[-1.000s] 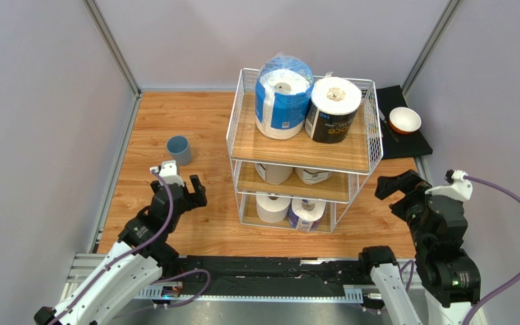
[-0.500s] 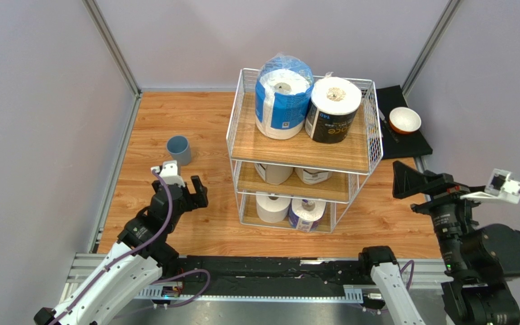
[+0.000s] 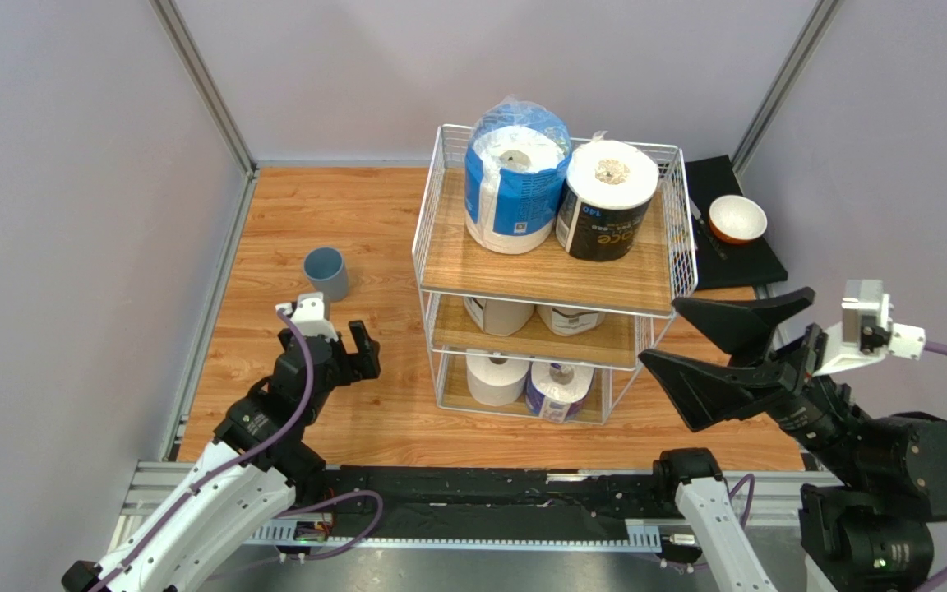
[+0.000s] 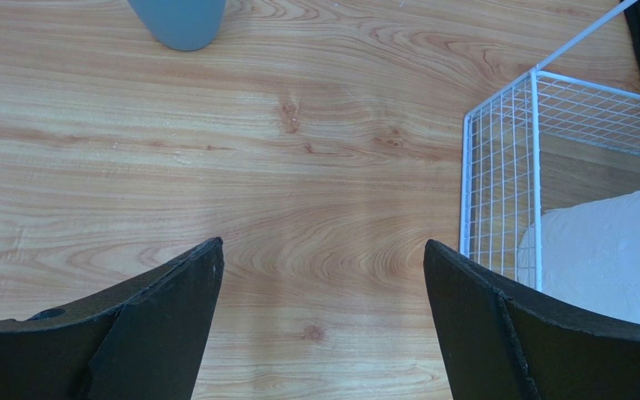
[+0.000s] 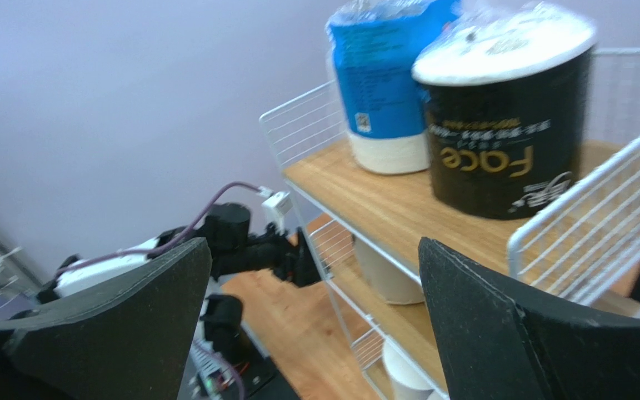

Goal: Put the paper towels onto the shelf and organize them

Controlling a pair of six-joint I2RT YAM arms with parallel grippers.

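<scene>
Right claw (image 3: 660, 331) is hanging wide open just right of the shelf (image 3: 602, 281), gripping nothing. I'm seeing the left claw (image 3: 340, 345) gaping empty too, hovering over the table (image 3: 355, 222) left of the shelf, near the blue cup (image 3: 325, 273). All six paper towels (image 3: 497, 376) are sitting on the shelf: blue-wrapped roll (image 3: 516, 179) beside dark-wrapped roll (image 3: 608, 197) on top, two on each board below.
</scene>
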